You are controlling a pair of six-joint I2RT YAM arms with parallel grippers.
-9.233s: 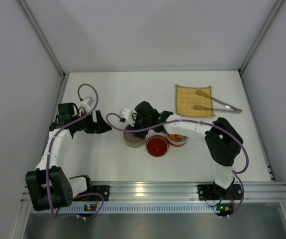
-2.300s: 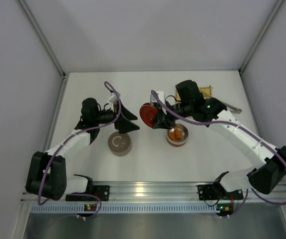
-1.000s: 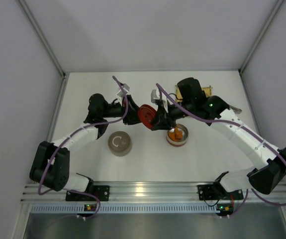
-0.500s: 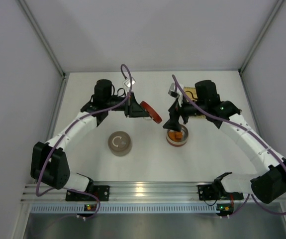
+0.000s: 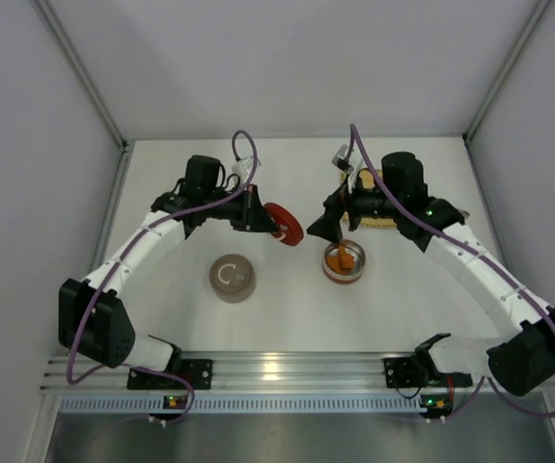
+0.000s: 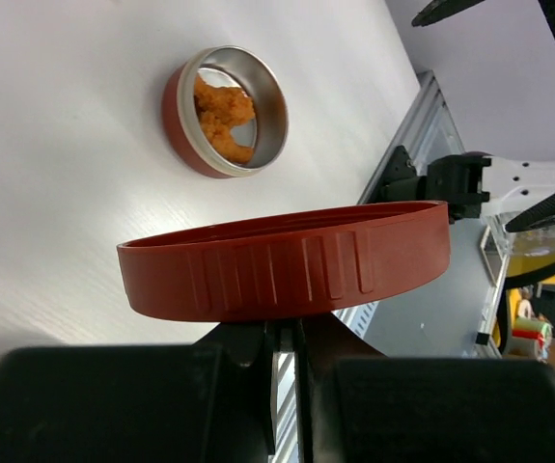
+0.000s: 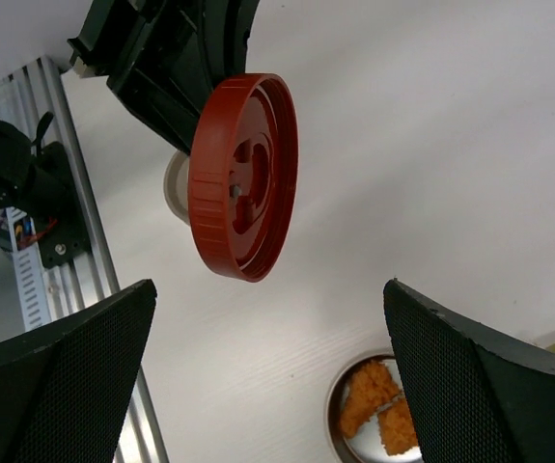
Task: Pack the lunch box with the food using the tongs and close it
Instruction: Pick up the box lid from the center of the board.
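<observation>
Pinching the red round ribbed plastic lid by its rim, the left gripper is closed tight on it and holds it tilted on edge, clear of the white table, left of centre. The right gripper hangs with its fingers spread wide and nothing between them, just above the left side of the round metal tin with a red-brown outer wall. Two orange-brown fried pieces lie inside that tin. No sushi rolls show in any view. The tongs cannot be made out; the right arm covers most of the yellow woven mat at the far right. A tan round disc lies flat on the near left.

The step in hand looks like handing the lid over to the right gripper. To do it well, the left arm should hold the lid steady in the air, since a rim pinch lets it swing or roll if dropped on edge. It should go into the right gripper's fingers, well apart from both the tin and the tan disc, and the left fingers should let go only once the right gripper holds it. The right arm should stay clear of the tin's rim as it moves left towards the lid.
</observation>
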